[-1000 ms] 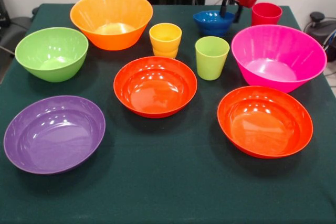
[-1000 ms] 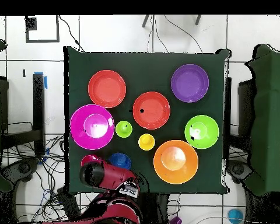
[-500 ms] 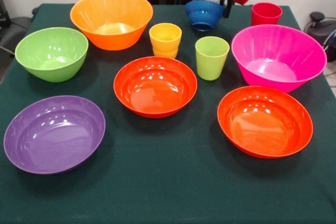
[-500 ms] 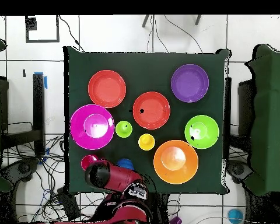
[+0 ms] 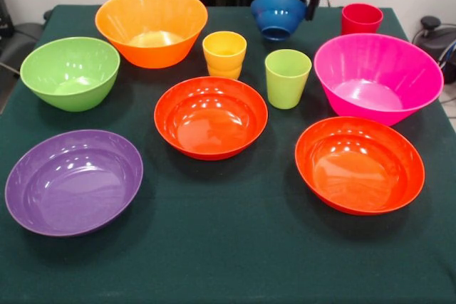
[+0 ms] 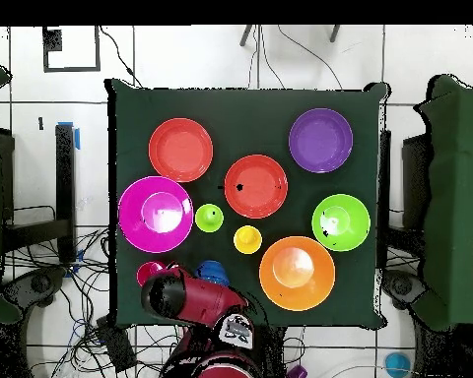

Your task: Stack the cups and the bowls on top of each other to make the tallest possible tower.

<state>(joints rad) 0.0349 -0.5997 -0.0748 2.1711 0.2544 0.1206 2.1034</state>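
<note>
The small blue bowl (image 5: 278, 16) now hangs clear of the table (image 5: 235, 247) at its far edge, gripped at its rim by the end effector (image 5: 311, 5), whose fingers are clamped on the bowl's wall. A second ago it sat on the cloth beside the red cup (image 5: 361, 18); since then it has risen and shifted toward the orange bowl (image 5: 151, 26). From overhead the arm covers most of it, so how high it hangs is hard to judge.

No tower exists yet. The magenta bowl (image 5: 377, 76), the lime-green bowl (image 5: 70, 72), the purple bowl (image 5: 73, 181) and the two red-orange bowls (image 5: 211, 117) (image 5: 359, 164) each stand alone, as do the yellow-orange cup (image 5: 224, 54) and the lime green cup (image 5: 287, 77). The lift suggests this bowl is the first piece being carried to a base.
</note>
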